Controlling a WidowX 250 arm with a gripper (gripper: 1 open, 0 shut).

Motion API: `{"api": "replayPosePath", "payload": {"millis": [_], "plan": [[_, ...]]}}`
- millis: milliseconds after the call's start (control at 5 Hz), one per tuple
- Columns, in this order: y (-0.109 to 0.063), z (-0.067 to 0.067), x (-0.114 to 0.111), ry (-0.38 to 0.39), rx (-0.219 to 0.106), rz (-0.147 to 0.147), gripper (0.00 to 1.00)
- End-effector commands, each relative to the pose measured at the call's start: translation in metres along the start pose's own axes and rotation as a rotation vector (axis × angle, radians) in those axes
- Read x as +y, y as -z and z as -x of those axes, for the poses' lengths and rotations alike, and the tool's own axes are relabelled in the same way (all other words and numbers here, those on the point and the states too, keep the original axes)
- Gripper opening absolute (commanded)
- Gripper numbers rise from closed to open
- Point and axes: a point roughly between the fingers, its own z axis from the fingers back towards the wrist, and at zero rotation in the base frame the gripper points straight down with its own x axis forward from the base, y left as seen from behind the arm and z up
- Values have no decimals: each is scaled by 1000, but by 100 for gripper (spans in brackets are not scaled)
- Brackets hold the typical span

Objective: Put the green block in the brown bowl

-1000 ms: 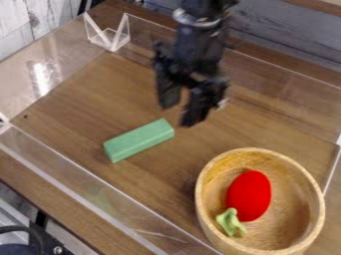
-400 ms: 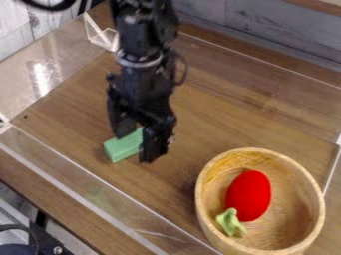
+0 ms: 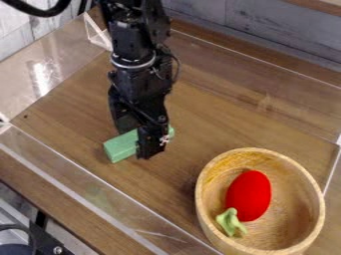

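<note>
While the block [image 3: 123, 147] lay on the table [image 3: 253, 110], the claw [image 3: 146, 139] stood released over it, bowl [image 3: 309, 221] apart.

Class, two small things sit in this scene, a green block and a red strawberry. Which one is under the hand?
The green block. It lies on the table with the open hand straddling it, while the strawberry sits apart in the bowl.

single high view, angled down, close table [image 3: 253, 95]
</note>
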Motion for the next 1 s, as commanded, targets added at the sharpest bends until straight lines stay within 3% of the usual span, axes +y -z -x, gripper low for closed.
{"api": "replayPosePath", "payload": {"millis": [0, 400, 800], "plan": [[-5, -11, 12, -59, -56, -23, 100], [3, -18, 25, -154, -73, -21, 100], [28, -5, 32, -64, -71, 1, 100]]}}
